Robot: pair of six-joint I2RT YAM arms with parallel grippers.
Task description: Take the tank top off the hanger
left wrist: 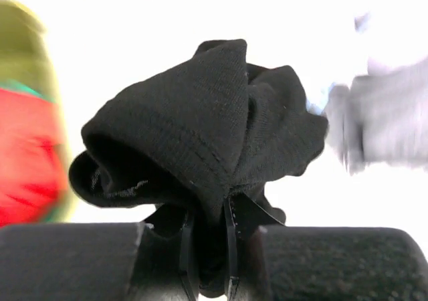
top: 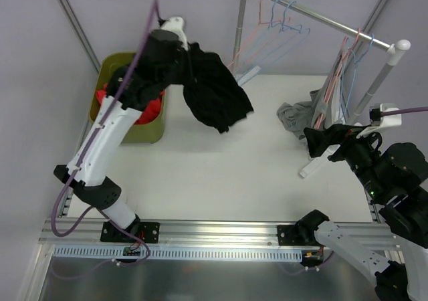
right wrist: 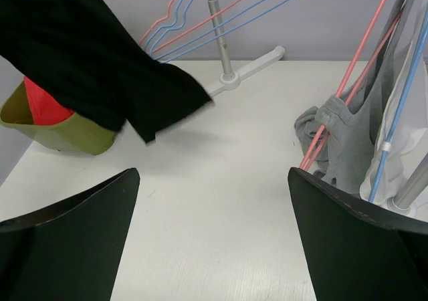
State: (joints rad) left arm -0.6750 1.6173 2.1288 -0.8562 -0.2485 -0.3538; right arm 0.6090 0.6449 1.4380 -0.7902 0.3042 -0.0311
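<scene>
The black tank top (top: 217, 93) hangs bunched from the left gripper (left wrist: 208, 244).

No legible text, label, brand, number or sign in any of the three views. The black knit tank top (left wrist: 200, 134) shows only plain fabric and a stitched hem. On the silver aluminium rail (top: 221, 233) no marking can be made out. The left wrist background is motion-blurred and unreadable.
</scene>
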